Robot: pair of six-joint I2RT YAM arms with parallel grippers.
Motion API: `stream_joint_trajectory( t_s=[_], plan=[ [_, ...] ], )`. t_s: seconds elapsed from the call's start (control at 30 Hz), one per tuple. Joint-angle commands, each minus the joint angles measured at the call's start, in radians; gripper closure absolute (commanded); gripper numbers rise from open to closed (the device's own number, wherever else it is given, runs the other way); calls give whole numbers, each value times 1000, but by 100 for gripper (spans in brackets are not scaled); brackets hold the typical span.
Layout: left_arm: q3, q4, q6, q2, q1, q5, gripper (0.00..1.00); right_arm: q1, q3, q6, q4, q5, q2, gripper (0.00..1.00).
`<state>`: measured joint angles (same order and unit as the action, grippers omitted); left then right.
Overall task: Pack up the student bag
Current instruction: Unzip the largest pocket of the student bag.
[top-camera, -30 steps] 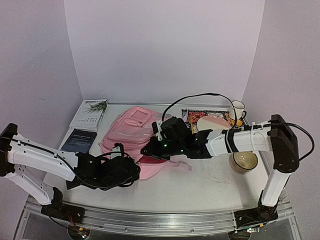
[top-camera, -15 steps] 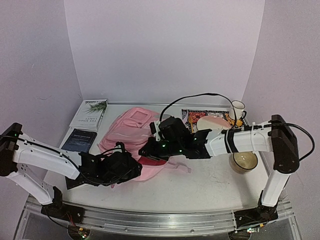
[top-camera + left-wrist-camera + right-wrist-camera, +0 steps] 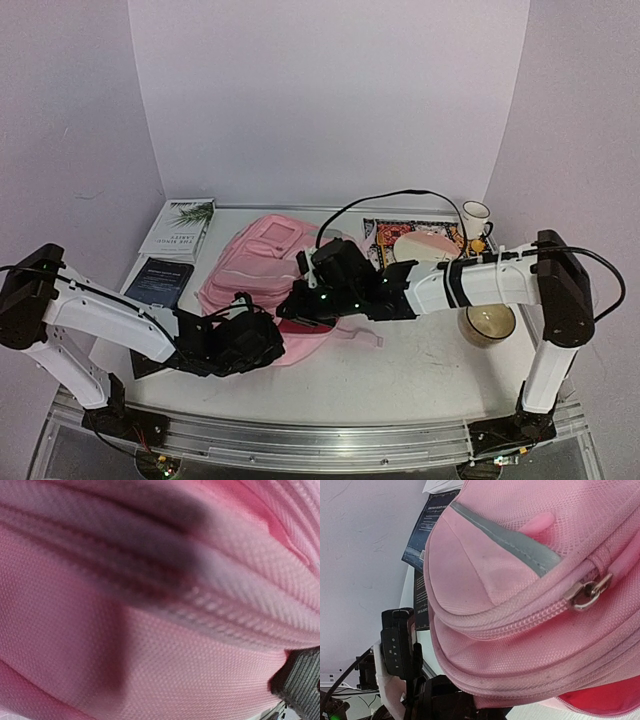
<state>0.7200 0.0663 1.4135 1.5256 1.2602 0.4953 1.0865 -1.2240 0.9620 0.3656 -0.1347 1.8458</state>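
Left gripper [image 3: 243, 337]: pressed into the near edge of the student bag [image 3: 262, 258]; jaw width not readable, wrist view filled with pink weave. Right gripper [image 3: 298, 304]: closed tight at the bag's near-right rim; pinch on cloth not confirmable.

Bag location: flat on the worktop [image 3: 430, 365], left of centre, just beyond both grippers.

Handling, as judged: light, limp, not fragile; woven cloth grippy, but prone to sag and fold when lifted. Take hold at a seam ridge, at the rim of the opening or at the zip pull [image 3: 585, 593]; avoid flat panels.

Long axis: near to far, leaning slightly left at the far end. Front pockets uppermost. Red lining [image 3: 600, 701] exposed at the near end, so opening probably facing the near edge of the worktop.
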Motion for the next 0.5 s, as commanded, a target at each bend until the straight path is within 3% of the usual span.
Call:
stream_joint_trajectory(
  t_s=[0.0,0.47],
  plan=[
    [1,47,6,-31,-7,-4,97,21,-63,-28,114,13,-56,100],
    [-113,192,39,-236,-8,8,100,-70,108,-39,99,78,-136,100]
  ],
)
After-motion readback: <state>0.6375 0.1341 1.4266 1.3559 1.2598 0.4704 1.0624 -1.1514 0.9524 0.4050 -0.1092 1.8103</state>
